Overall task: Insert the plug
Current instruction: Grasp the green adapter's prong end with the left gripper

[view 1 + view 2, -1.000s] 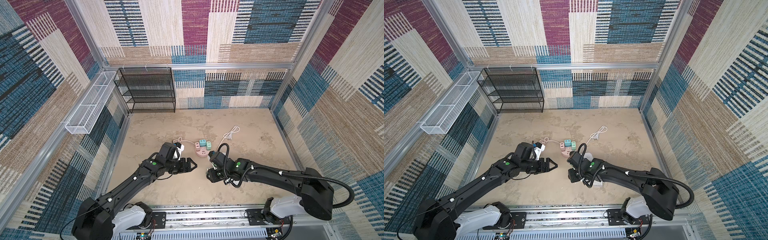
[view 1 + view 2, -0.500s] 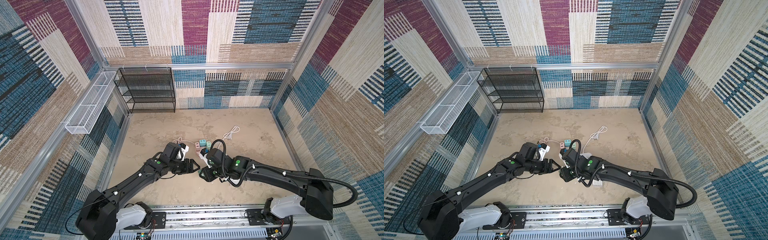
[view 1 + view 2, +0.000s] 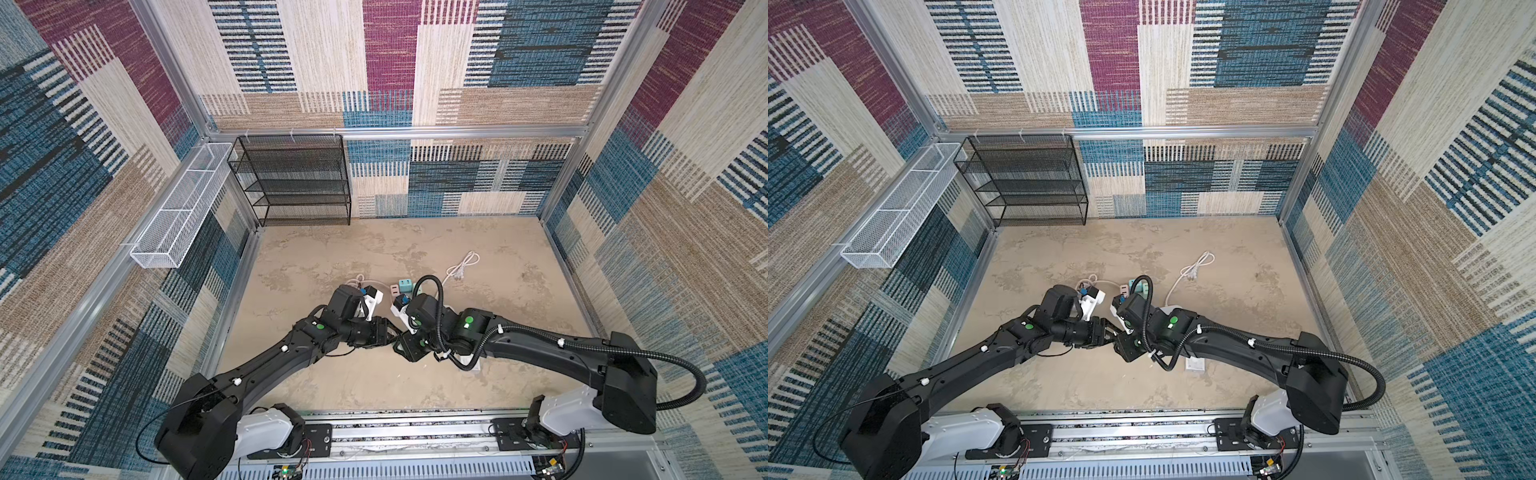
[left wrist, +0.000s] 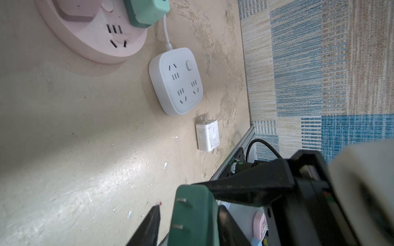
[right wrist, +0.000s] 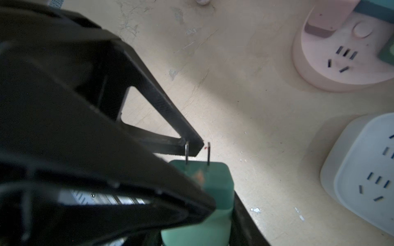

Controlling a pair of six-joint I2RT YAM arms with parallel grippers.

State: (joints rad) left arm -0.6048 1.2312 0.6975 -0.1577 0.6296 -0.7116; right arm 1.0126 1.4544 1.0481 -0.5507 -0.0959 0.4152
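Both top views sit high and far back from the pink socket hub (image 4: 96, 42), angled down over the whole table (image 3: 353, 249). Both wrist views skim low, close beside the hub, sharing it and the white socket block (image 4: 175, 81) next to it.

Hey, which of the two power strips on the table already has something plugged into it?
The round pink power strip: a teal adapter sits in it. The square white power strip beside it has every socket free.

Green plug (image 4: 194, 215), lower end beyond the picture's edge.
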